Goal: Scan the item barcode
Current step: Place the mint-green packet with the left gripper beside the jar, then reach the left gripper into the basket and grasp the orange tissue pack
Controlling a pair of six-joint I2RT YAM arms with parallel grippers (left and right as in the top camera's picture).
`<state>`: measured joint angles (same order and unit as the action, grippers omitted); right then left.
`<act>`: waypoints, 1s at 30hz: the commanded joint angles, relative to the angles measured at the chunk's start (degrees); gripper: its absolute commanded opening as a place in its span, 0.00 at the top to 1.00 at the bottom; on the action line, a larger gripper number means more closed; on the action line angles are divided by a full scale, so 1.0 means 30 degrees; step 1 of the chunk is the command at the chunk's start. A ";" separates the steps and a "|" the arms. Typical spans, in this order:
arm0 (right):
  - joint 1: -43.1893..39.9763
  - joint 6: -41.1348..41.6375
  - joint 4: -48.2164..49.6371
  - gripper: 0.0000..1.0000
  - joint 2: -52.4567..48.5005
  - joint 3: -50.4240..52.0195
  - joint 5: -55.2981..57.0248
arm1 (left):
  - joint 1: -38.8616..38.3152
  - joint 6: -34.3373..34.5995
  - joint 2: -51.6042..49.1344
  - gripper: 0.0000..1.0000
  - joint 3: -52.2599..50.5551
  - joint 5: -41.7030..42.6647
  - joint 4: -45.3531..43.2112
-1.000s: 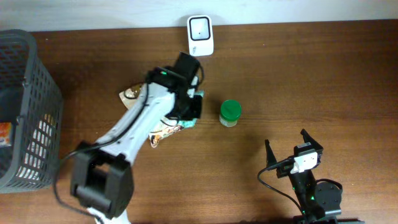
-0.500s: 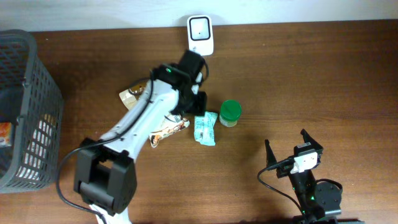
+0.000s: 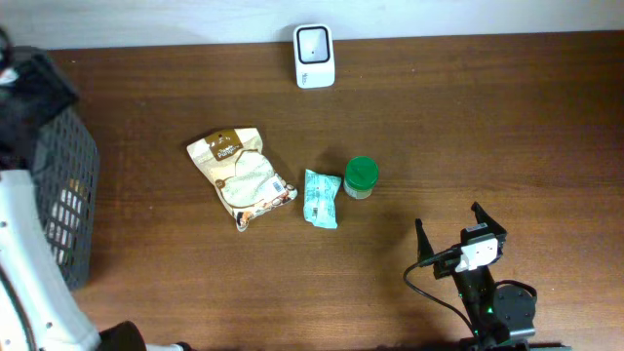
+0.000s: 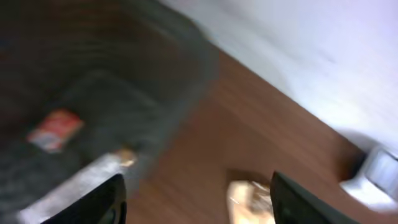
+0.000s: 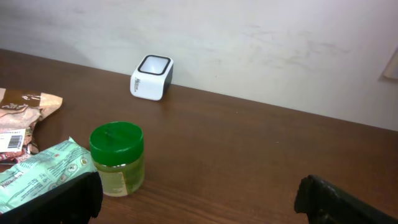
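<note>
The left arm (image 3: 21, 244) stands along the far left edge, and the left gripper (image 4: 198, 202), blurred, has its fingers spread with nothing between them. The right arm (image 3: 492, 302) sits folded low, with the right gripper (image 3: 448, 218) wide apart and empty.

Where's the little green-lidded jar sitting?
Overhead, the green-lidded jar stands near the middle of the table, just right of the mint packet, with the white scanner beyond it.

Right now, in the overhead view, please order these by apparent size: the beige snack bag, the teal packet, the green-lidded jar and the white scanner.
1. beige snack bag, clearly largest.
2. white scanner and teal packet: they look about alike, so I do not rank them.
3. green-lidded jar, smallest.
</note>
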<state>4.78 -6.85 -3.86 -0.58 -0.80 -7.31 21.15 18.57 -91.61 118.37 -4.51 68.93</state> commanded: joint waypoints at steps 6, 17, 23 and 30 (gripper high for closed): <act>0.0153 0.0066 -0.0007 0.02 0.0124 0.0160 0.0102 | 0.6054 -0.0670 -0.1392 0.12 -0.5661 -0.1588 -0.4189; 0.0153 0.0066 -0.0015 0.02 0.0124 0.0160 0.0102 | 0.8014 -0.5107 -0.6142 0.12 -0.7308 -0.1887 -0.6375; 0.0153 0.0073 -0.0015 0.02 0.0124 0.0160 0.0102 | 0.8014 -0.6572 -0.8109 0.22 -0.7308 -0.1953 -0.7504; 0.0153 0.0073 -0.0015 0.02 0.0124 0.0160 0.0102 | 0.8014 -0.7839 -0.9981 0.40 -0.7308 -0.1953 -0.8888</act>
<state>4.78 -6.81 -3.86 -0.58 -0.80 -7.31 44.88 -3.40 -119.07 96.57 -9.91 42.98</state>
